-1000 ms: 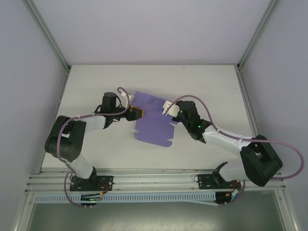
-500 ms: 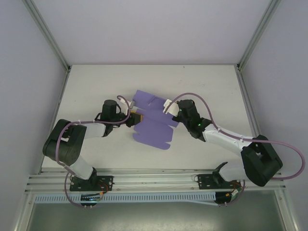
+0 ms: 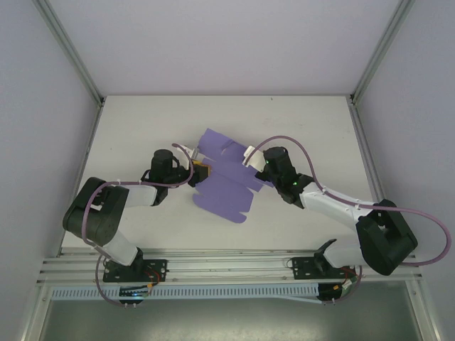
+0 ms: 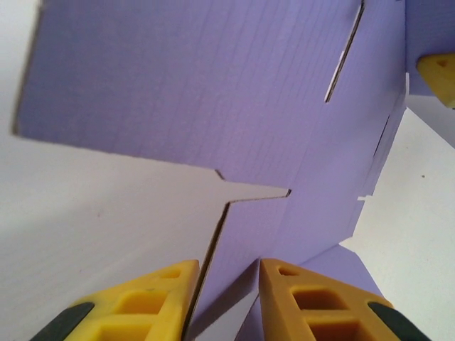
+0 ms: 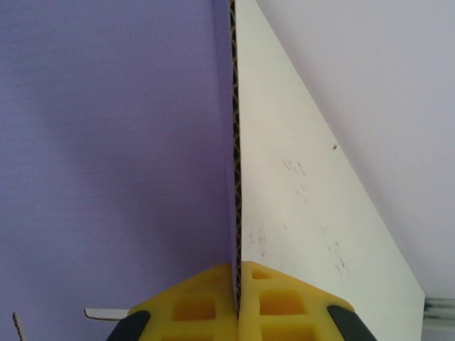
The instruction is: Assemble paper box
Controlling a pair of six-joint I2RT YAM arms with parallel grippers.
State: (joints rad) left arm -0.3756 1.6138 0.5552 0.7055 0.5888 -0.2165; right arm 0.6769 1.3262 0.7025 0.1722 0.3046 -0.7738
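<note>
The paper box, still mostly flat, lies mid-way across the bench; the right fingers stay clamped on its edge. The left fingers have narrowed astride a flap edge, not yet pinching: folding looks next.

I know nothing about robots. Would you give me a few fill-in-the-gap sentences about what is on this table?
The flat lavender-purple paperboard sheet lies on a ____ table.
The jaws of the right arm are clamped ____ (open/shut) on the sheet's edge.
The fingers of the left arm are coloured ____.
Missing words: white; shut; yellow.
</note>
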